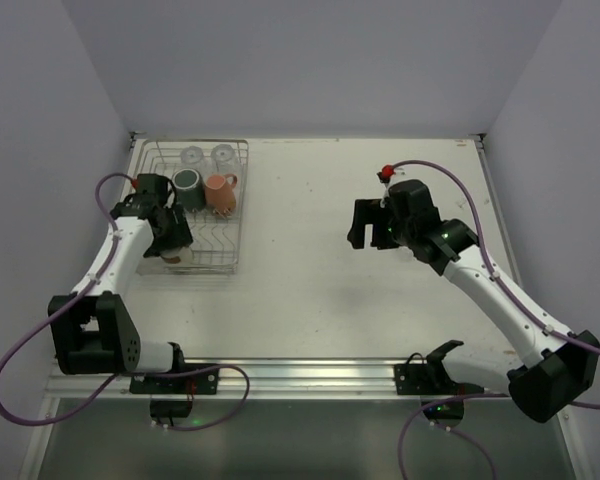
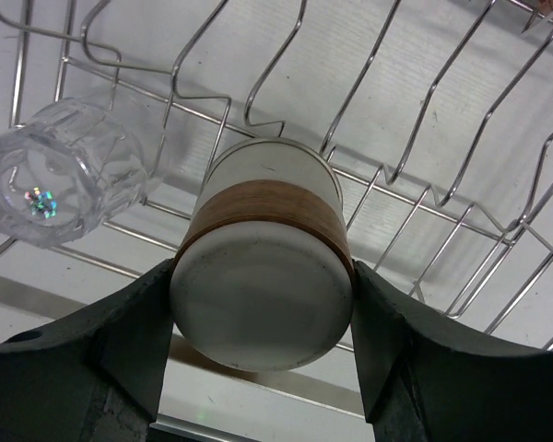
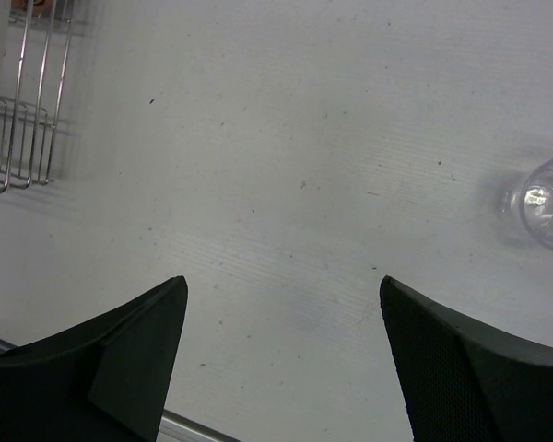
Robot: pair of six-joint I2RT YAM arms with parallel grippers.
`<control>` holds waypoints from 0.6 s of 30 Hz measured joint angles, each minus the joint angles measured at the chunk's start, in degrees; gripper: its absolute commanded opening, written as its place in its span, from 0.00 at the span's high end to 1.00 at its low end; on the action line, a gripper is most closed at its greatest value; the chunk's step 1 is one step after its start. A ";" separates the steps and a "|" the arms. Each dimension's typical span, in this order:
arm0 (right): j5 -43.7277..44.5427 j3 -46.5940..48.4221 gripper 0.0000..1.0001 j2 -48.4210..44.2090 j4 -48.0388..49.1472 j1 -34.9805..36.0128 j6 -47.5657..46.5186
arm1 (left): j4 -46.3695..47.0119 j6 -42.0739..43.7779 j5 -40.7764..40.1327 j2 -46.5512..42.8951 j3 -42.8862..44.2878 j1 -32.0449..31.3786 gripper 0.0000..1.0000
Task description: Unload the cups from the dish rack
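- My left gripper [image 2: 263,295] is clamped on the tan-banded cup [image 2: 265,249]. One finger [image 2: 129,341] presses on its left side and the other on its right, down near the base.
- The cup's pale base faces my wrist camera, so its long axis runs away from me, with the far end pointing at the wires of the dish rack [image 1: 215,245]. I judge the way out is back along that axis and up, not sideways, because prongs stand close on both flanks.
- Just left of the held cup, a clear glass [image 2: 60,175] lies on its side in the rack. The two are near each other but apart, and I'd watch that gap on the lift.
- From above, this grasp sits at the rack's near end. Further in stand the dark green mug [image 1: 187,185] and the salmon-pink mug [image 1: 218,190] side by side, and two more glasses [image 1: 207,156] are at the far end.
- The left arm is plainly the nearer one to all of these.
- My right gripper [image 3: 284,281] hangs over the bare table [image 3: 286,138], well apart from the rack, with its jaws spread and nothing between them.
- A lone glass [image 3: 546,203] stands on the table off to its right.
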 measured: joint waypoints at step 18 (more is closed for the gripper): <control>-31.91 8.66 0.15 11.54 14.12 0.74 12.28 | 6.19 -1.75 27.54 -19.65 7.54 0.00 1.00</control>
